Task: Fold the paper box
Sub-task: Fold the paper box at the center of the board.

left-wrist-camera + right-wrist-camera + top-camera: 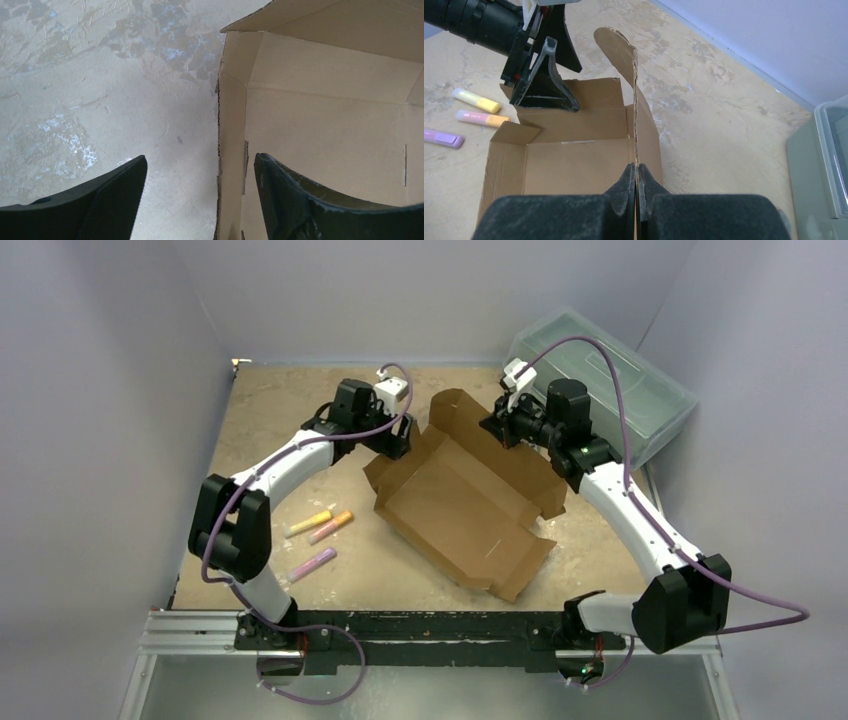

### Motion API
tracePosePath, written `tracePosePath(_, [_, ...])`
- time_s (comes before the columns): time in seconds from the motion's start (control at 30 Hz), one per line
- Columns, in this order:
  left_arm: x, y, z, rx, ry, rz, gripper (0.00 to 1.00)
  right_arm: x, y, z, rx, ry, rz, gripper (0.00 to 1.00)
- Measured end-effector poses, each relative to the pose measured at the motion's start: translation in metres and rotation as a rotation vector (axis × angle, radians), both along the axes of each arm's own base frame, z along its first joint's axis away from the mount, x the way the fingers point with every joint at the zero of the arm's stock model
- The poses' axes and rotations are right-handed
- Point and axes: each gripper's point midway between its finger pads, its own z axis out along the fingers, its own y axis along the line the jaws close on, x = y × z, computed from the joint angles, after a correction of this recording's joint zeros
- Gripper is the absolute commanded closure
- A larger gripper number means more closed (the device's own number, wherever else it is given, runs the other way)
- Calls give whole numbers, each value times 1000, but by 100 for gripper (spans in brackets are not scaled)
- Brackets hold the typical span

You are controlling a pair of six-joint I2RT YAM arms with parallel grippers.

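The paper box (465, 505) lies in the middle of the desk (270, 410), a brown cardboard sheet only partly folded. Its nearest flap lies flat and points toward the arm bases. Farther back, its side walls are partly raised around a flat floor.

Left of the box, on its near side, three marker pens lie on the desk. A purple one (312, 564) is nearest. Behind it a pink-and-orange one (330, 528) and a yellow one (308, 523) lie side by side. All three are well apart from the cardboard.

Farther back, the left claw (398, 447) hangs at the box's left wall, near its far corner. In the left wrist view its jaws stand wide apart and grip nothing. The raw upright edge of that wall runs between the two fingers (105, 200). One finger is outside the box over bare desk and the other is inside over the box floor. Neither seems to touch the cardboard.

Across the box, at its far right side, the right claw (497, 427) is closed tight on a thin raised flap of the box. In the right wrist view the flap stands on edge between the pads (626, 182). It rises from them to a rounded tip.

Beyond the box, to its far right, a translucent plastic toolbox (610, 380) sits by the wall, apart from the cardboard.
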Motion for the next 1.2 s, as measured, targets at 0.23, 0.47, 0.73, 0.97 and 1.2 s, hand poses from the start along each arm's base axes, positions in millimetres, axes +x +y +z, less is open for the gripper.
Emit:
tracePosePath(0.23, [-3,-3,-2,-51,40,4,98,-1,1,0,1,-1,10,100])
tracePosePath(0.47, [-14,5,-26,-53,95,48,100,7,-7,-5,-16,-15,-51,100])
tracePosePath(0.73, [-28,18,-38,-69,133,114,100,14,-17,-16,-34,-13,-119,100])
tracePosePath(0.97, [-27,22,-35,-122,143,142,100,12,-14,-19,-27,-14,-99,100])
tracePosePath(1.2, [-25,23,-35,-148,162,139,100,-4,1,-17,-14,-32,30,100])
